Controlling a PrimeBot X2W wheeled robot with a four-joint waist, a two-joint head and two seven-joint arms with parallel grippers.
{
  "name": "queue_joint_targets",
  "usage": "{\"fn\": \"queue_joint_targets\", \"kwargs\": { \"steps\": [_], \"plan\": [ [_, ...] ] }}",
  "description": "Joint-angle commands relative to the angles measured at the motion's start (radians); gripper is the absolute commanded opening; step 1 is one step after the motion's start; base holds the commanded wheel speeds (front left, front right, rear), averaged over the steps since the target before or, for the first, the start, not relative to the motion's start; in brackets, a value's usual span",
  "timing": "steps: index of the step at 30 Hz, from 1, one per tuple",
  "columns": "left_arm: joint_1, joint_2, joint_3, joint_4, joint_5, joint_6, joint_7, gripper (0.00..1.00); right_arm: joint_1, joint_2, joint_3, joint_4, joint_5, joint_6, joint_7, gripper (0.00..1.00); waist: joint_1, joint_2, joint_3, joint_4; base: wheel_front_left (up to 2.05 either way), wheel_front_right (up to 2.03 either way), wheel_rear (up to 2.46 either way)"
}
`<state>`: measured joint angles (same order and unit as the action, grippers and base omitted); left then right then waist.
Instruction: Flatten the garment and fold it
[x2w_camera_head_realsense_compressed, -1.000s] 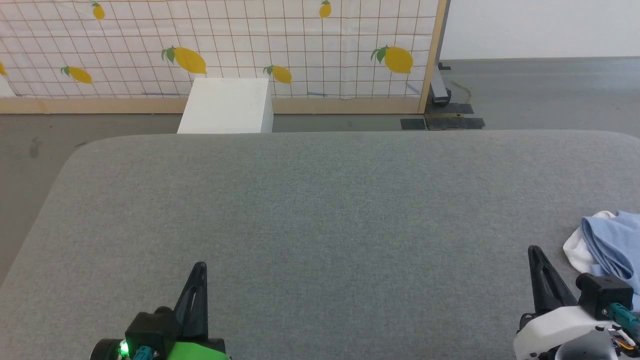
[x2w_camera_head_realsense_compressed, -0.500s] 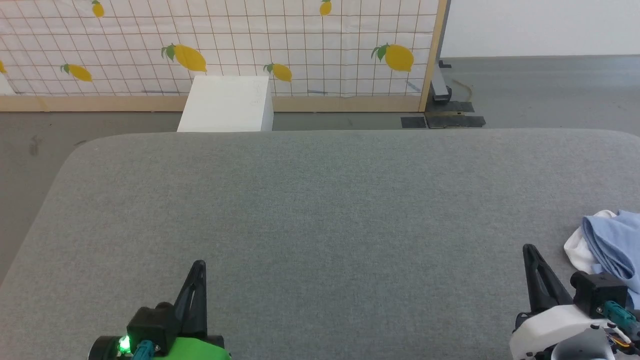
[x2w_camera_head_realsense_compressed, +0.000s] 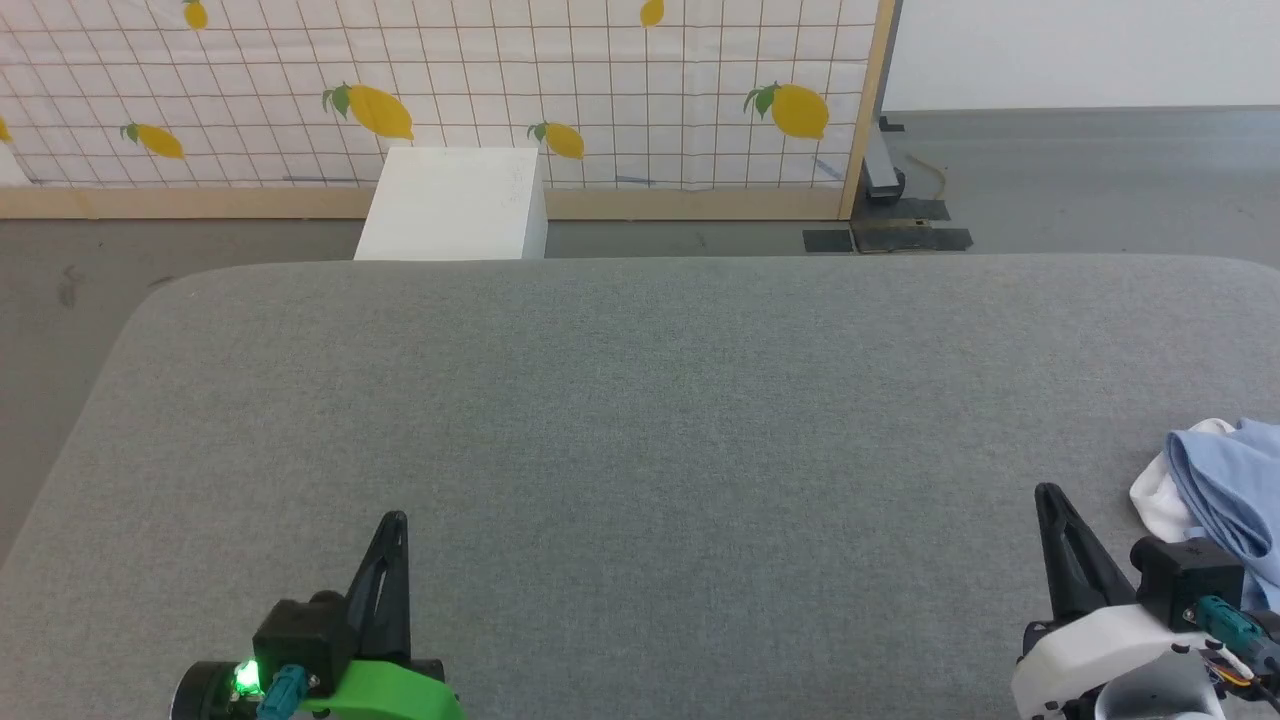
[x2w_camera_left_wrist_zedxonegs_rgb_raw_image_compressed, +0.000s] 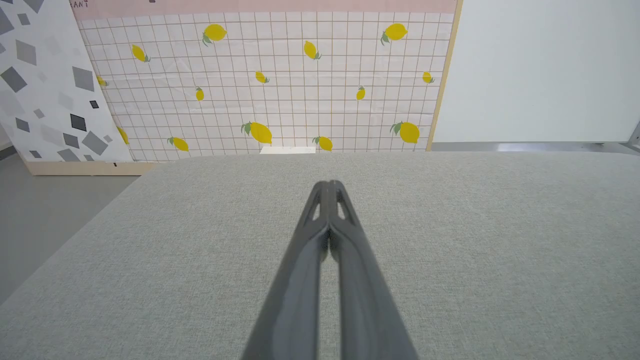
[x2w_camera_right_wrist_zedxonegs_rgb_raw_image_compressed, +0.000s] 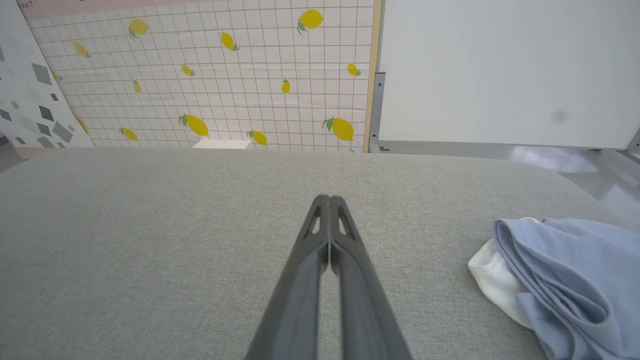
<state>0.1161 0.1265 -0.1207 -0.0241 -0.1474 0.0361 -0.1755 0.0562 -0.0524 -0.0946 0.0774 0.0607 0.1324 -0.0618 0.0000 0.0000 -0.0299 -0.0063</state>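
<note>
Both pairs of jaws sit pressed together, empty; the garment (x2w_camera_head_realsense_compressed: 1225, 480), crumpled at my right on the grey tabletop (x2w_camera_head_realsense_compressed: 640, 400), looks soft and light, so I'd pinch its white edge (x2w_camera_head_realsense_compressed: 1160, 505).

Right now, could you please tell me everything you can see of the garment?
The garment is light blue, soft-looking knit with a white part at its left edge, crumpled in loose folds on the grey fabric surface at the robot's right, partly out of frame. The right gripper, jaws shut, sits beside it, apart.
</note>
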Motion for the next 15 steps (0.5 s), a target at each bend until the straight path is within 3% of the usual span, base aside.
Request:
{"fn": "queue_joint_targets", "kwargs": {
  "steps": [1,15],
  "plan": [
    [-0.021,-0.006,0.005,0.003,0.013,-0.003,0.009,0.0,-0.016,0.001,0.005,-0.009,-0.008,-0.001,0.004,0.0,0.0,0.0,0.0,0.0,0.0,0.0,0.0],
    [-0.037,-0.017,0.025,0.006,0.035,-0.009,0.037,0.0,-0.022,0.001,0.02,-0.02,-0.017,-0.001,0.013,0.0,0.0,0.0,0.005,0.001,0.0,0.0,0.0]
  ]
}}
